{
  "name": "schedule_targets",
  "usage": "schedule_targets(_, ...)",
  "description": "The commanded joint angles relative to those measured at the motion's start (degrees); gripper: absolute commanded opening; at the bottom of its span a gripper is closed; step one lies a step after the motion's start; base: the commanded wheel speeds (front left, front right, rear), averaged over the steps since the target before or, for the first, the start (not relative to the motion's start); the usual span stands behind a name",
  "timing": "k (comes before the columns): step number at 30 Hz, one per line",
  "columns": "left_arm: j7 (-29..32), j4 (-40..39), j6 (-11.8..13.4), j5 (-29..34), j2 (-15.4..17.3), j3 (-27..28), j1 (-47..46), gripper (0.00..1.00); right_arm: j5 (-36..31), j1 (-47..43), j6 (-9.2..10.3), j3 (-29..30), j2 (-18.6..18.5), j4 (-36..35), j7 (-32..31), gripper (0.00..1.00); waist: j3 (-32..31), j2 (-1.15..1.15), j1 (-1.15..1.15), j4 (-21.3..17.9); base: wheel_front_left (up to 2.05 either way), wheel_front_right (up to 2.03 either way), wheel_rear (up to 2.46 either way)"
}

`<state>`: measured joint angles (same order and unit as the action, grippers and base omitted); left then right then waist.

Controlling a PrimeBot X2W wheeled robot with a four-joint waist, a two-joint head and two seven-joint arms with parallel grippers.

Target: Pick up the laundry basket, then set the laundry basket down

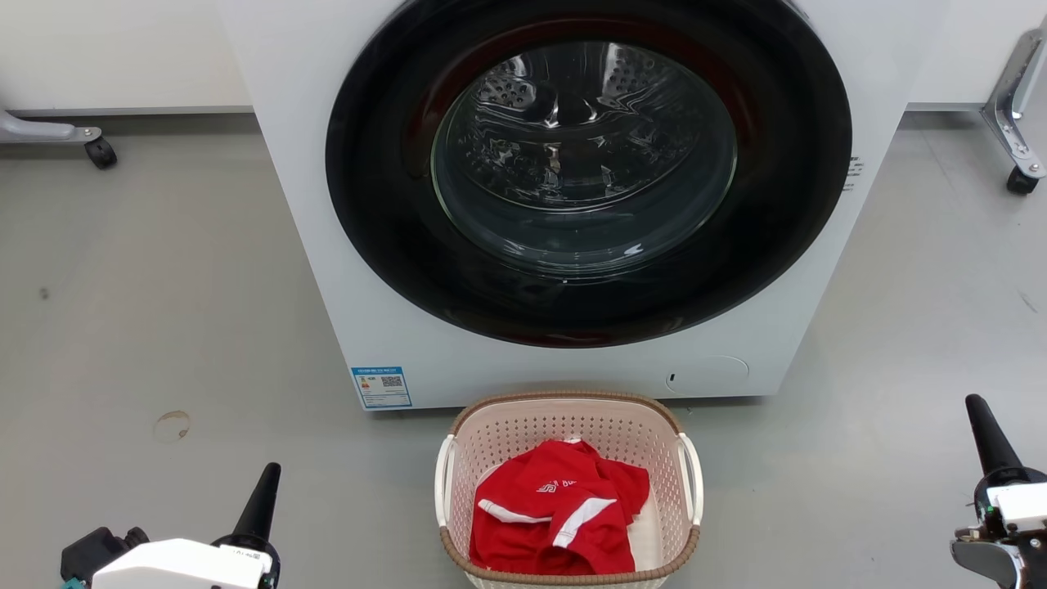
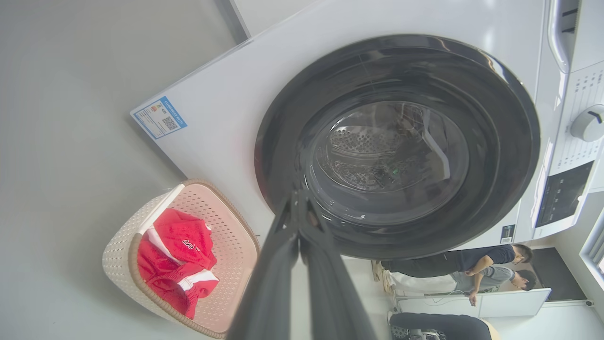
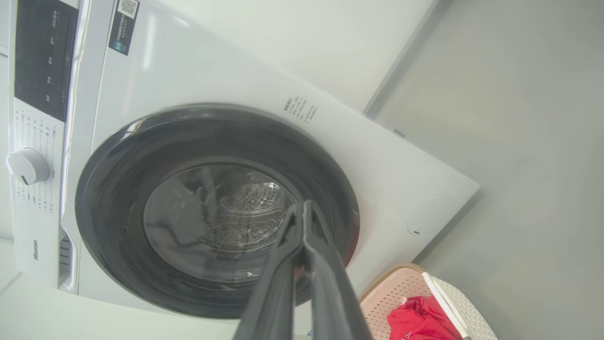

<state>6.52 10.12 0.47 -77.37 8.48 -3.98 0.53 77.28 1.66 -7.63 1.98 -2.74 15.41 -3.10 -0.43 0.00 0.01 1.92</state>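
The laundry basket [image 1: 569, 413] is a small pale pink perforated tub with a brown woven-look rim and white side handles. It stands on the grey floor right before the washing machine, with a red garment [image 1: 556, 515] lying in it. In the left wrist view the laundry basket [image 2: 118, 250] lies at the lower left; in the right wrist view the laundry basket [image 3: 401, 288] peeks in at the lower right. My left gripper [image 1: 270, 470] is shut and empty, well to the basket's left. My right gripper [image 1: 975, 402] is shut and empty, far off to its right.
A white front-loading washing machine [image 1: 327, 245] with a dark round door fills the back, close behind the basket. Caster legs [image 1: 100, 151] stand at the far left and far right [image 1: 1021, 178]. Two people [image 2: 472, 269] show in the left wrist view beside the machine.
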Motion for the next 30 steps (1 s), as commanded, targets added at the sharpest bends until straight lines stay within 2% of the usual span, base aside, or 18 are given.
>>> schedule_targets(1,-0.3,-0.8,-1.0,-1.7,0.2,2.6,-3.5,0.0,1.6,3.3,0.1,0.1,-1.2,-1.4,-0.7,0.0,0.0,0.0,0.0,-0.1,0.0,0.0,0.0)
schedule_targets(30,-0.4,3.7,-7.6,-14.5,-5.0,9.7,-6.5,0.0,14.2,4.5,0.14,4.4,-0.2,-1.4,-3.3,0.0,0.6,0.0,0.0,-1.8,0.0,0.0,0.0)
